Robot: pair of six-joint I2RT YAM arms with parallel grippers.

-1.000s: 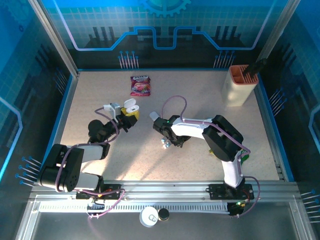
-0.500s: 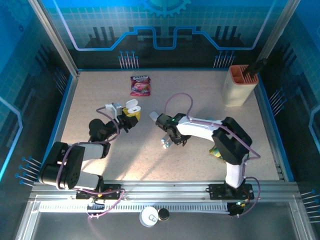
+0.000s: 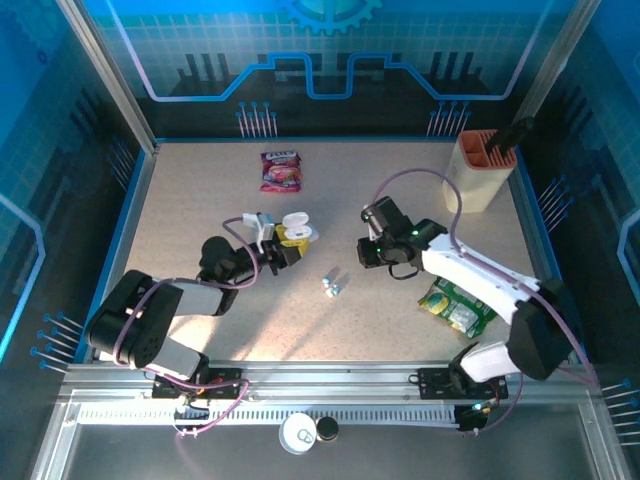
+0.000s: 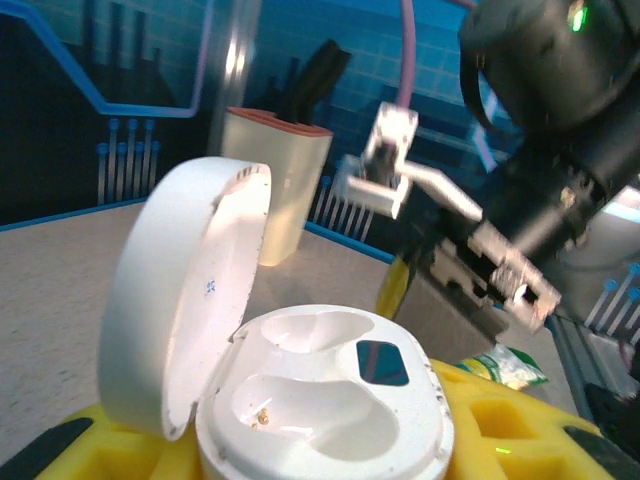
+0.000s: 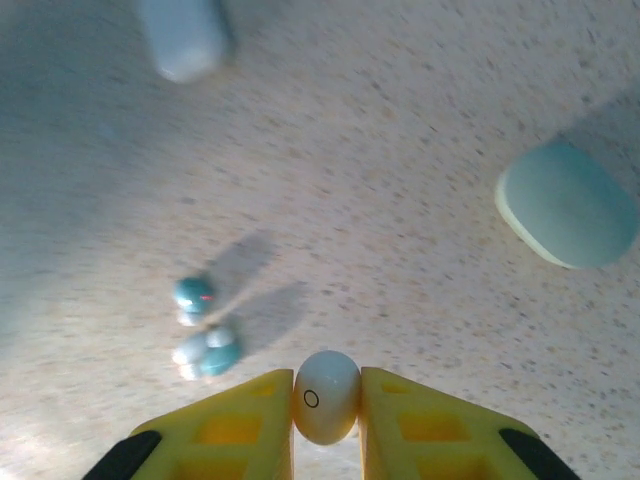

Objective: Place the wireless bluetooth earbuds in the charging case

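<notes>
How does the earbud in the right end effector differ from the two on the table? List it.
The held earbud is cream-white; the table earbuds show teal. The held earbud is pinched in the right end effector; the table earbuds lie loose. All are tiny, rounded.

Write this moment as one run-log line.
left gripper: holds open charging case | right gripper: holds earbud | table: two loose earbuds

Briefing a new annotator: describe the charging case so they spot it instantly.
On the speckled table, find the yellow-fingered left gripper. It clamps the white charging case; its lid stands open over two empty sockets, unlike the tiny loose earbuds nearby.
</notes>
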